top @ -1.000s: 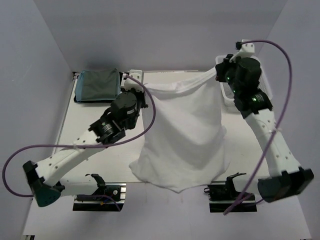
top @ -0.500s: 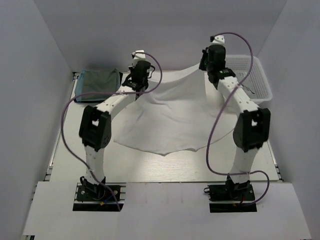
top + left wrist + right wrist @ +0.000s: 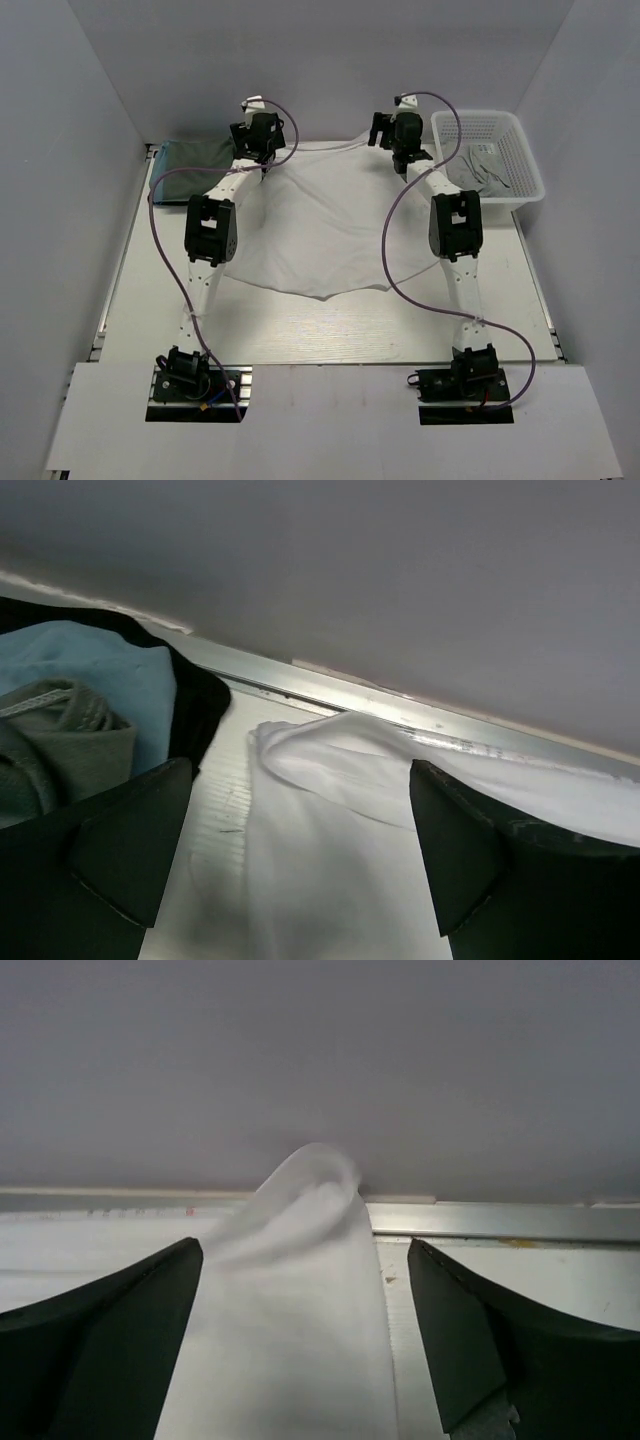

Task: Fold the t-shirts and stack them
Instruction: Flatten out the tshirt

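The thin, softly wrinkled white cloth t-shirt lay spread on the flat white table, its far edge bunched into rounded folds. The left gripper and right gripper hung over its far corners, jaws wide, clasping nothing. A folded teal-green shirt lay far left.

top: high, near side, looking down | wrists: low, close, facing far wall | shared: white t-shirt far edge

The teal-green t-shirt is cut off at the left wrist view's edge.
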Controlling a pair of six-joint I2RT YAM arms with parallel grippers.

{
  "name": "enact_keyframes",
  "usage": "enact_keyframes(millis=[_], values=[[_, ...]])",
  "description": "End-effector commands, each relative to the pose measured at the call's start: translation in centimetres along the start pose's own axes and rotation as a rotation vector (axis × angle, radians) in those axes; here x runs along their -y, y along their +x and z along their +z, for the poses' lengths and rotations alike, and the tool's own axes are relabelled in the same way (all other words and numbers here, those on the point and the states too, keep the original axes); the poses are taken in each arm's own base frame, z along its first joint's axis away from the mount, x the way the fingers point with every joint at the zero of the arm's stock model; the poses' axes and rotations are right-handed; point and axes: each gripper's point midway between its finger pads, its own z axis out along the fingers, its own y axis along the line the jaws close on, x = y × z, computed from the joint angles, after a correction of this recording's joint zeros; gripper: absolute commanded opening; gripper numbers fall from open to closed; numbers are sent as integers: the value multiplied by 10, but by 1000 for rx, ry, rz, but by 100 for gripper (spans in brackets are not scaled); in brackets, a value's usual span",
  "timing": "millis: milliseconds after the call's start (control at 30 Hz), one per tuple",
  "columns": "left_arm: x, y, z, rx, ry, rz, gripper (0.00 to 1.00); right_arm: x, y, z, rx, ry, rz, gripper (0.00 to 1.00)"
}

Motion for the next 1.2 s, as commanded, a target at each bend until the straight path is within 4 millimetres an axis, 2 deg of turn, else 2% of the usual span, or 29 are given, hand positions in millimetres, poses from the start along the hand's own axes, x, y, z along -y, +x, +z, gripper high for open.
enact_keyframes(millis=[0, 33, 100, 133, 167, 200, 233, 267, 300, 333, 367, 433, 467, 500, 533, 567, 600, 667, 700, 767, 833, 867, 933, 967, 1033, 1067, 1100, 1133, 1167], values=[[28, -85, -36, 121, 113, -73, 100, -30, -111, -31, 220, -106, -7, 90], [28, -90, -41, 122, 126, -73, 100, -38, -117, -45, 210, -143, -13, 90], [35, -82, -52, 75, 195, -64, 100, -50, -112, -67, 148, -198, -5, 90], [42, -98, -68, 89, 233, -70, 100, -58, -112, -80, 122, -219, 4, 90], [49, -83, -75, 53, 252, -50, 100, -63, -122, -93, 119, -233, 9, 90], [48, -80, -78, 41, 260, -21, 100, -67, -97, -106, 24, -241, 20, 90], [55, -73, -83, 21, 270, -8, 100, -69, -90, -112, -3, -244, 24, 90], [59, -65, -92, -23, 287, 14, 100, -67, -57, -124, -95, -234, 32, 90], [62, -58, -94, -57, 307, 0, 100, -71, -63, -137, -103, -237, 66, 90], [58, -39, -94, -105, 294, 9, 100, -74, -54, -144, -135, -249, 77, 90], [54, -37, -100, -126, 288, 9, 100, -72, -28, -166, -216, -242, 108, 90], [46, -14, -102, -176, 274, 43, 100, -80, -10, -185, -270, -275, 125, 90], [39, -3, -101, -200, 250, 57, 100, -78, 11, -209, -319, -276, 135, 90], [37, -1, -104, -206, 249, 69, 100, -76, 18, -217, -335, -278, 143, 90], [33, 10, -107, -230, 252, 89, 100, -76, 42, -231, -386, -274, 146, 90], [36, 21, -112, -258, 262, 103, 100, -79, 29, -245, -360, -288, 150, 90], [34, 34, -113, -284, 266, 113, 100, -76, 50, -258, -413, -288, 154, 90], [33, 44, -118, -316, 281, 111, 100, -75, 66, -276, -457, -291, 165, 90], [33, 53, -120, -338, 285, 102, 100, -74, 90, -290, -525, -286, 179, 90], [34, 65, -126, -389, 305, 96, 100, -76, 109, -305, -586, -308, 193, 90], [34, 82, -130, -445, 308, 70, 100, -75, 117, -312, -603, -311, 186, 90], [30, 92, -132, -470, 299, 80, 100, -69, 121, -312, -602, -283, 185, 90], [19, 113, -142, -540, 265, 65, 100, -63, 141, -320, -654, -249, 192, 90], [14, 114, -146, -545, 251, 61, 100, -58, 149, -323, -676, -230, 200, 90], [-4, 135, -164, -621, 199, 55, 100, -55, 162, -329, -711, -210, 215, 90], [-18, 156, -177, -679, 170, 67, 100, -48, 169, -333, -739, -173, 220, 90], [-29, 167, -190, -715, 130, 76, 100, -42, 171, -331, -737, -128, 217, 90], [-34, 163, -203, -730, 104, 29, 100, -36, 177, -334, -768, -82, 225, 90], [-50, 188, -225, -797, 67, 38, 100, -32, 178, -333, -774, -51, 226, 90]])
